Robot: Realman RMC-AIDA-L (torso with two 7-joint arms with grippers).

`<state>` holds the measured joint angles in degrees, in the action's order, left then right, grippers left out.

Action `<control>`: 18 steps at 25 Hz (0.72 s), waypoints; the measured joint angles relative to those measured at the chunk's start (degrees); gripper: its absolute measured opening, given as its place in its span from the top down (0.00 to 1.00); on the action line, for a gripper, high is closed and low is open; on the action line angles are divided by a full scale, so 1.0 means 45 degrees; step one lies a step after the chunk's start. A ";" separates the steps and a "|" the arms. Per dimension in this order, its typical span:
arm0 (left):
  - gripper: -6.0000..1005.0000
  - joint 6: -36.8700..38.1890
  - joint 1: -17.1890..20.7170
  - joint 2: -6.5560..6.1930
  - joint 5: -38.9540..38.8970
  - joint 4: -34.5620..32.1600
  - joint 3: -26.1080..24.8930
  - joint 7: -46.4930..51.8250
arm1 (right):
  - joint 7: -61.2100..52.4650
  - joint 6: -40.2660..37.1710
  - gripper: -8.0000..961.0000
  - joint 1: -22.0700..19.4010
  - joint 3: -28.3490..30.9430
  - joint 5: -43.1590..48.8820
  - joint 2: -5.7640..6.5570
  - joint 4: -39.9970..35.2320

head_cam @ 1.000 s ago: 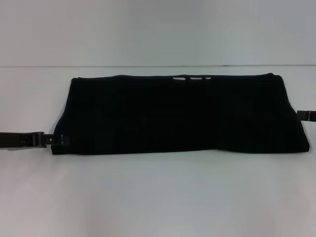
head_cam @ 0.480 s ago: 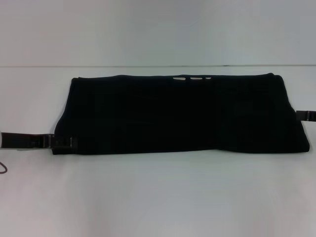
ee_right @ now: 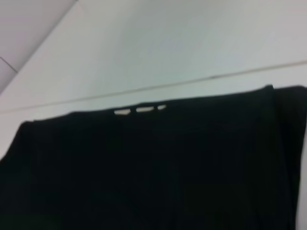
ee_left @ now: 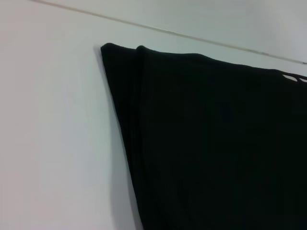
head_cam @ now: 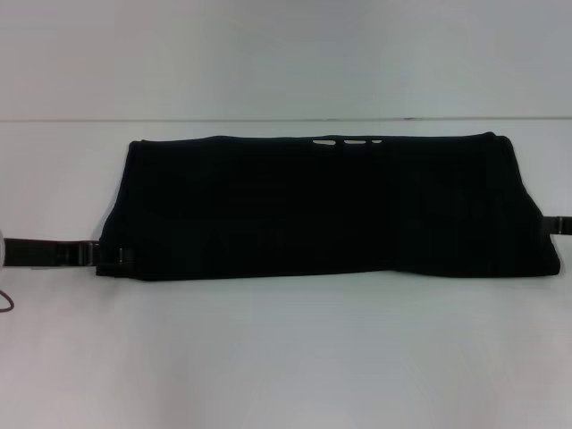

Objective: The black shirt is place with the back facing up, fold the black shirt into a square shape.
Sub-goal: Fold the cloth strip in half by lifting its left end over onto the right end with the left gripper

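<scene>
The black shirt (head_cam: pixel 331 206) lies on the white table (head_cam: pixel 286 357) folded into a wide low band, with small pale gaps along its far edge. My left gripper (head_cam: pixel 121 257) reaches in flat from the left and meets the shirt's near left corner. My right gripper (head_cam: pixel 561 223) shows only as a dark tip at the shirt's right end. The left wrist view looks along the shirt's layered left edge (ee_left: pixel 216 143). The right wrist view takes in the shirt's far edge (ee_right: pixel 153 167). Neither wrist view shows its own gripper.
A seam in the table runs just behind the shirt, with more white tabletop beyond it. White tabletop stretches in front of the shirt. A thin dark cable (head_cam: pixel 7 302) loops at the left edge below the left arm.
The left gripper is still at the shirt's near left corner. The right gripper has shifted down and outward, so less of it shows. The shirt has not moved.
</scene>
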<state>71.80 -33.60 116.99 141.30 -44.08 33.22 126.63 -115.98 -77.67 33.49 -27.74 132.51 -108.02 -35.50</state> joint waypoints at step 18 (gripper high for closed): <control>0.90 0.0001 -0.0086 -0.0021 -0.0042 -0.0010 0.0000 -0.0005 | -0.1102 0.1299 0.29 0.0164 -0.0236 0.1142 -0.0147 0.0608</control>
<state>71.81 -33.98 116.89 141.10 -44.12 33.22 126.61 -120.94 -71.83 34.23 -28.80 137.65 -108.68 -32.76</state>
